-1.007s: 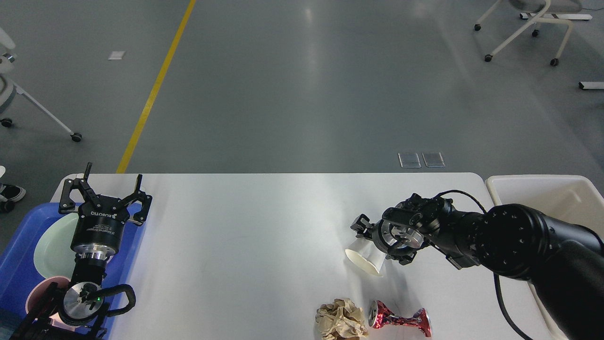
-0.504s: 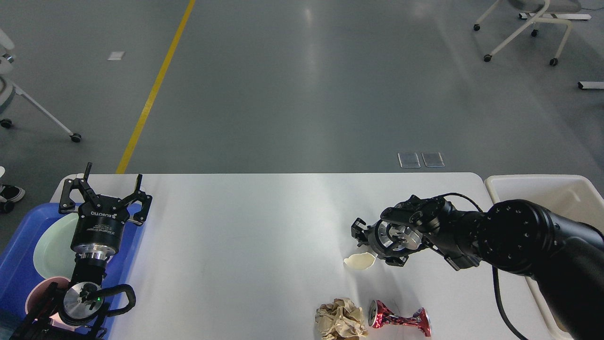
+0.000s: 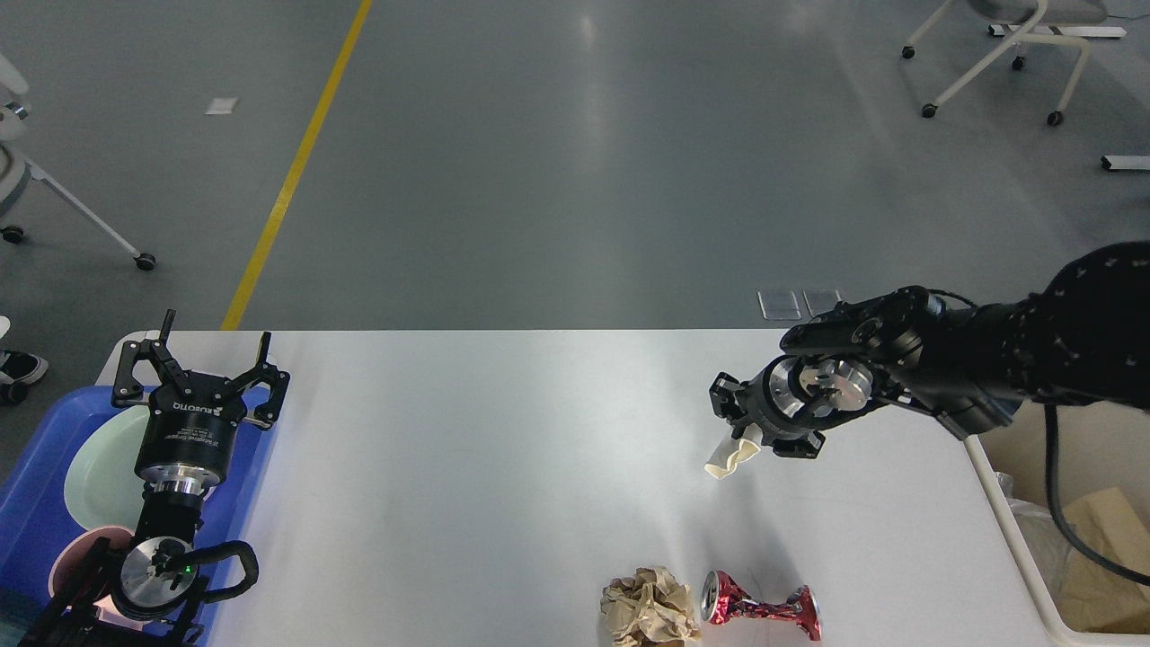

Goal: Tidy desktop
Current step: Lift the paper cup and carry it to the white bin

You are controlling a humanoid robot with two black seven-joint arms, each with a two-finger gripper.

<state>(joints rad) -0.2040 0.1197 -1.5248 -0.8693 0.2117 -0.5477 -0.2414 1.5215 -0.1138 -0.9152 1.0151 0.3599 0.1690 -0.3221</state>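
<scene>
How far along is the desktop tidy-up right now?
Partly done. A plate and pink cup sit in the blue tray. The right gripper holds a crushed paper cup above the desktop. Left: the paper ball and crushed red can.

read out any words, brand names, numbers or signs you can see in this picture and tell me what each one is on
White brand lettering on the left gripper, printed on its black body: it sits upside down in this view and is too small to read with certainty.
Smaller white print below it on the same body: too small to read.
Crushed red can: patterned, no legible text.
Right gripper, crumpled paper cup, crumpled brown paper, desktop: no text visible.
</scene>
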